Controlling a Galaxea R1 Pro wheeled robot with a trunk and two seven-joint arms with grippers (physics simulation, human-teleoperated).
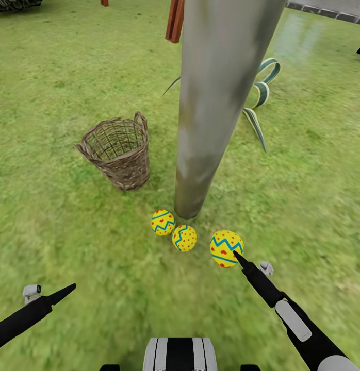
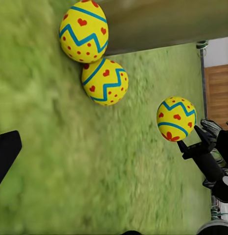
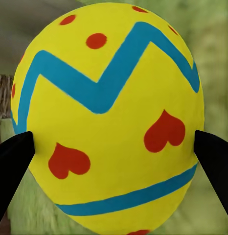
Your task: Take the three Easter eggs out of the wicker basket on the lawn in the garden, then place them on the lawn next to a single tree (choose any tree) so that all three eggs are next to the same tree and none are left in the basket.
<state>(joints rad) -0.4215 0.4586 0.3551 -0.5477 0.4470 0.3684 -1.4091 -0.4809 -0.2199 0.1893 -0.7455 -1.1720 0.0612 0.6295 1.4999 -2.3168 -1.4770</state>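
Two Easter eggs (image 1: 163, 222) (image 1: 184, 237) lie touching on the lawn (image 1: 71, 232) at the foot of the pale grey tree (image 1: 216, 103). My right gripper (image 1: 238, 256) is shut on the third egg (image 1: 226, 247), holding it just right of the trunk base, low over the grass. In the right wrist view this egg (image 3: 109, 122) sits between both black fingertips (image 3: 13, 166). The left wrist view shows the pair of eggs (image 2: 84, 32) (image 2: 105, 82) and the held egg (image 2: 176, 118). The wicker basket (image 1: 118, 152) stands left of the tree, with no egg visible inside. My left gripper (image 1: 70, 288) hangs open and empty at the lower left.
A striped-leaf plant (image 1: 260, 98) grows behind the tree on the right. A red-brown wooden post (image 1: 175, 20) stands beyond the trunk, and grey paving (image 1: 324, 10) edges the far right. My base (image 1: 180, 354) is at the bottom centre. Open grass lies all around.
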